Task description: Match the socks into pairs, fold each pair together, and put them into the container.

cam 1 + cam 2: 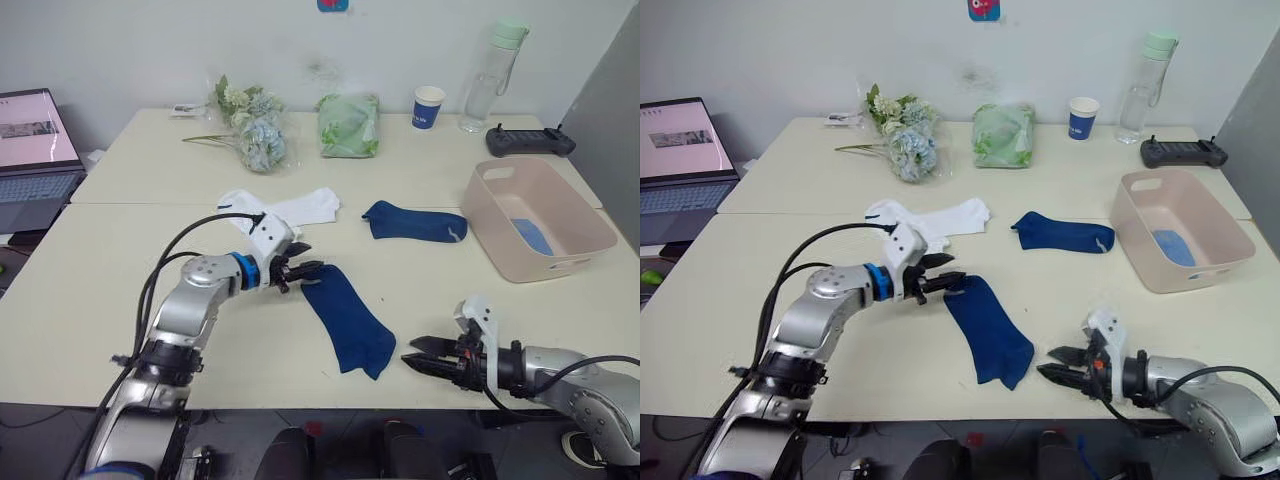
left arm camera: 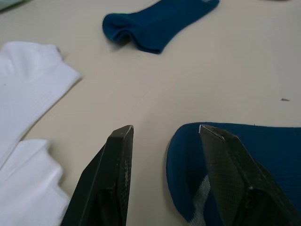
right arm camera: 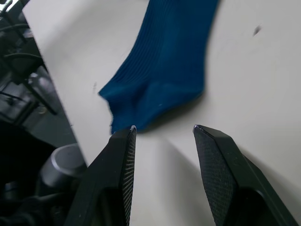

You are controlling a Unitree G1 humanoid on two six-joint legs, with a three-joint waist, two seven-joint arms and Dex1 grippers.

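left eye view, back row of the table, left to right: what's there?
laptop → flower bunch → pale green bag → blue-and-white paper cup → water bottle → black controller

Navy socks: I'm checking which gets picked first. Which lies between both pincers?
The near navy sock, stretched diagonally between the left pincer and right pincer; the other navy sock lies farther back, beside the container.

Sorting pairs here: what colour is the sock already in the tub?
Light blue sock, seen best in the left eye view.
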